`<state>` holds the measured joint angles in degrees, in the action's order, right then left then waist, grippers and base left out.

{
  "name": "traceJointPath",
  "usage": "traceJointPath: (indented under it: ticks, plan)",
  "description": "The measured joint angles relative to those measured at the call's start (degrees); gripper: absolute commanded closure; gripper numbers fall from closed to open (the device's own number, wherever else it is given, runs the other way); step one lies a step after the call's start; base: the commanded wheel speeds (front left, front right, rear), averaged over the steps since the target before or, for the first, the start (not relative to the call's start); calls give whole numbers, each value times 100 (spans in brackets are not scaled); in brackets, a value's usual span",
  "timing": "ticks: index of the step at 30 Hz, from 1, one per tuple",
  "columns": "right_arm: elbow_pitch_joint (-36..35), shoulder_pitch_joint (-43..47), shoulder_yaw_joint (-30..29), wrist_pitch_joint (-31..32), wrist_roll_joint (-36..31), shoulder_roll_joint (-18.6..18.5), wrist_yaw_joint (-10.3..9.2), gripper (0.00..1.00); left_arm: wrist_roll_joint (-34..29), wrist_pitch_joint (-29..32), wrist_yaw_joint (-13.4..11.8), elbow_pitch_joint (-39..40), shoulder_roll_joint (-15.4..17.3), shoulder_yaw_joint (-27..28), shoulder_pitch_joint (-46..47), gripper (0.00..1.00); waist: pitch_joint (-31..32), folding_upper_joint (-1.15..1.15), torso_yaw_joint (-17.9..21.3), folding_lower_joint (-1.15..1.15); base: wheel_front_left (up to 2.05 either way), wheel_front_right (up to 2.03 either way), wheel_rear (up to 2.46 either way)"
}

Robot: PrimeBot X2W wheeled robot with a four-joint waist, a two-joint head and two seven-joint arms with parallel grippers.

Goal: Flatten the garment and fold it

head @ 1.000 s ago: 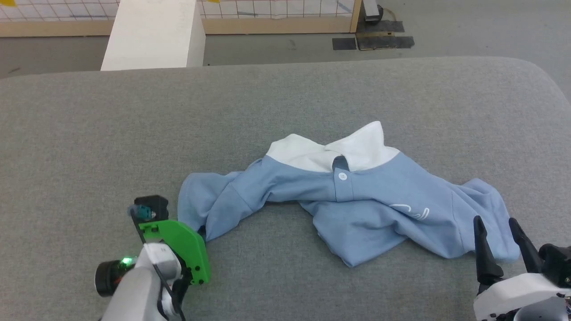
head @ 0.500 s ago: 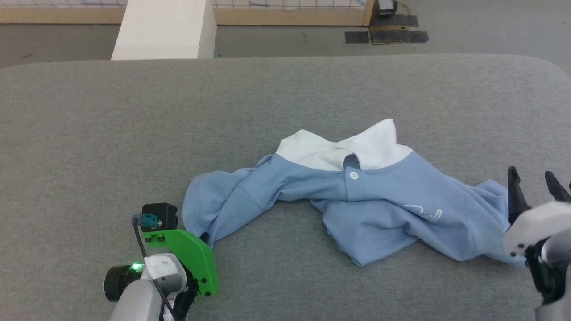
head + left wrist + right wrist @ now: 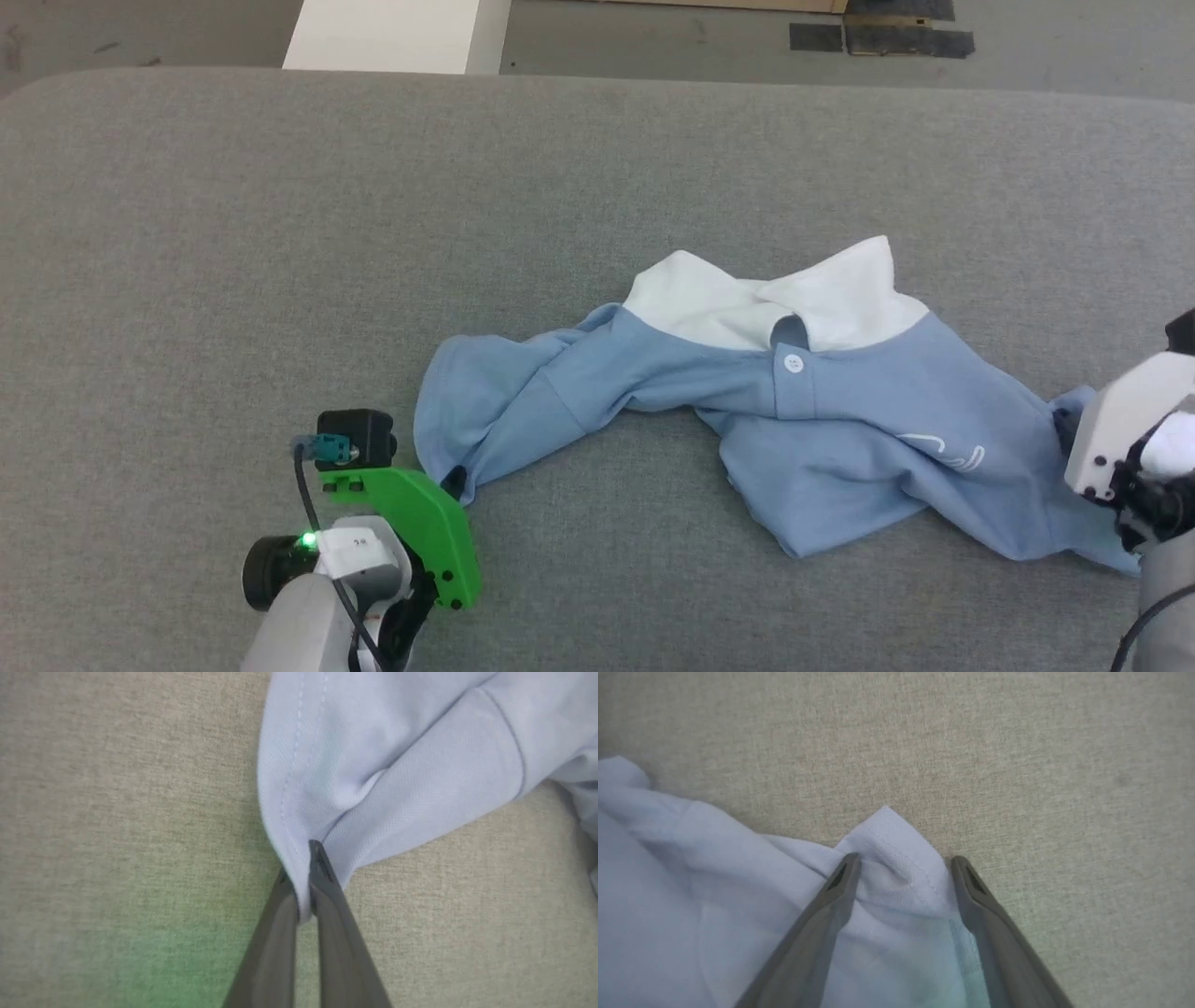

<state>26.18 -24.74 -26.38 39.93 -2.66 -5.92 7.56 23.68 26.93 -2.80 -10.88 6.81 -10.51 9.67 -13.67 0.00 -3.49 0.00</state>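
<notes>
The garment, a light blue polo shirt with a white collar, lies crumpled on the grey padded table, chest up. My left gripper sits at the lower corner of the sleeve on the left. In the left wrist view its fingers are shut on that sleeve's stitched hem. My right arm's white wrist hangs over the sleeve on the right. In the right wrist view the right gripper is open, its fingers straddling a pointed fold of the sleeve, pressed down on the cloth.
The grey table stretches wide to the left and beyond the shirt. Past its far edge stand a white block and dark patches on the floor.
My left gripper has closed on the sleeve hem. My right gripper has moved forward and tipped down over the other sleeve. The head camera has shifted, sliding the whole picture rightward.
</notes>
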Motion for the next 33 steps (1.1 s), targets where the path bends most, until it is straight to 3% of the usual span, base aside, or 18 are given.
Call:
traceJointPath:
  ticks: [1, 2, 3, 4, 12, 16, 20, 26, 33]
  plan:
    - [9, -53, 18, 171, -48, -36, 0, 52, 4, -5, 21, 0, 0, -2, 7, 100, -20, 0, -10, 0, 0, 0, 0]
    - [13, -115, 43, 334, -53, -58, 1, 60, 5, -13, 29, 0, 2, -4, 10, 100, -33, 0, -16, 0, 0, 0, 0]
    - [8, -157, 90, 463, -38, -73, 1, 76, 7, -27, 31, 0, 5, -10, 11, 100, -41, 0, -15, 0, 0, 0, 0]
    - [-4, -179, 141, 526, -29, -91, 1, 100, 11, -29, 53, 2, 12, -13, 12, 100, -43, 0, -11, 0, 0, 0, 0]
    - [-414, -197, 497, 780, 268, -375, 1, 100, 40, -282, 458, 109, 364, 29, 242, 100, 17, 0, 22, 0, 0, 0, 0]
    - [-961, -299, 817, 700, 438, -595, 1, 100, 541, -348, 732, 477, 587, 383, 638, 100, 67, 0, 72, 0, 0, 0, 0]
    - [-1396, -661, 1140, 532, 610, -853, 1, 100, 1118, -134, 786, 862, 750, 803, 1138, 100, 68, 0, 146, 0, 0, 0, 0]
    - [-1741, -1548, 1664, 423, 621, -1240, 1, 100, 1671, -25, 556, 1128, 766, 1380, 2256, 100, -152, 0, 205, 0, 0, 0, 0]
    - [-1640, -3407, 2094, -81, 394, -1339, 1, 100, 1806, -452, -111, 559, 747, 1995, 4174, 100, -721, 0, 283, 1, 0, 0, 0]
